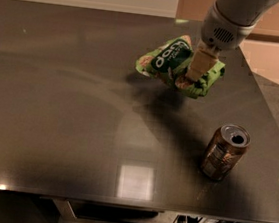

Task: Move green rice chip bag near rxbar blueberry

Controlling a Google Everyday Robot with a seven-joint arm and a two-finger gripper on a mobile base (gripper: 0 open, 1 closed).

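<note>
The green rice chip bag (pixel 171 62) is a crinkled bright green pouch with white lettering, held up off the dark table at the back right. My gripper (pixel 193 75) comes down from the upper right and is shut on the bag's right part. The bag's shadow falls on the table below it. The rxbar blueberry is hidden, covered by the bag and the arm.
A brown drink can (pixel 225 151) stands open-topped at the front right of the grey table (pixel 67 125). The table's right edge runs diagonally to the right of the can. The table's front edge is at the bottom.
</note>
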